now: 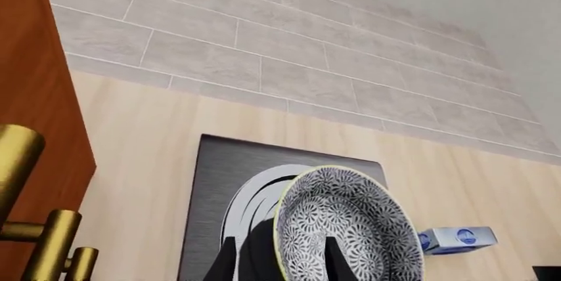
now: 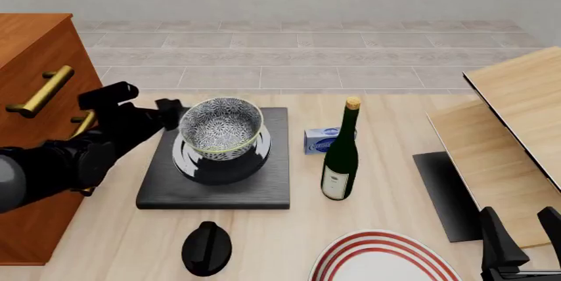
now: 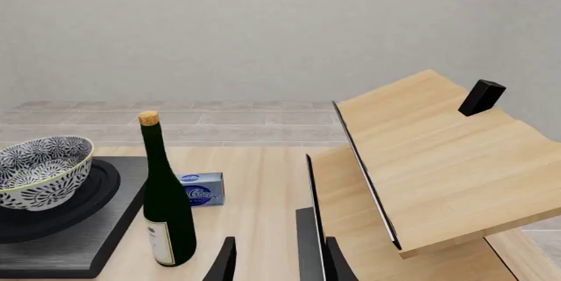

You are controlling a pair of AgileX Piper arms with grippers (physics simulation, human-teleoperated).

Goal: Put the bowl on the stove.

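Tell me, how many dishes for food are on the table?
2: the bowl over the stove, held by the left end effector; a red-ringed plate at the near edge, partly cut off.

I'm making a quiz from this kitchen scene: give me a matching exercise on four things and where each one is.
Things:
1. bowl
2. wine bottle
3. red-ringed plate
4. black knob

Places:
A. at the table's near edge, right of the knob
B. over the stove's burner, rim in the left claw
C. standing right of the stove
D. on the table in front of the stove

Pairs: 1-B, 2-C, 3-A, 4-D
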